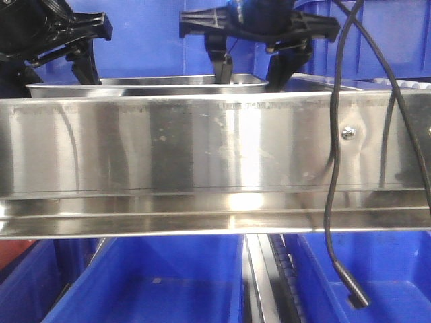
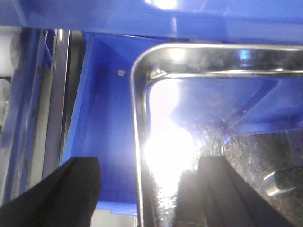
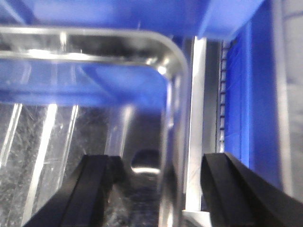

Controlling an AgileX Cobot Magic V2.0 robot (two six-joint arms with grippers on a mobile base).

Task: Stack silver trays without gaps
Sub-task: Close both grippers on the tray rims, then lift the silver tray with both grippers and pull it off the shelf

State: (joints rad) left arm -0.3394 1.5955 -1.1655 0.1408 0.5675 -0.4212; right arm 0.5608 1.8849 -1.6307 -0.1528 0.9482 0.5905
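**Straddling both ends of the tray, nothing pinched yet**

So the silver tray (image 1: 148, 85) sits behind the long steel rail (image 1: 202, 148), up over a blue bin (image 2: 99, 118). The left gripper (image 2: 151, 163) has its fingers spread, one outside the tray's rim and one inside the pan. The right gripper (image 3: 156, 161) does the same at the opposite end, also apart, with neither clamped on the metal. I can't tell from these views if another tray is already under it.

What worries me:
- The rim is polished and rolled, so a shallow pinch could slip as soon as it's lifted.
- If one side closes or lifts before the other, the tray tilts and a corner could hang up. That would leave a gap.
- A black cable (image 1: 337, 168) dangles near the right side and could snag.
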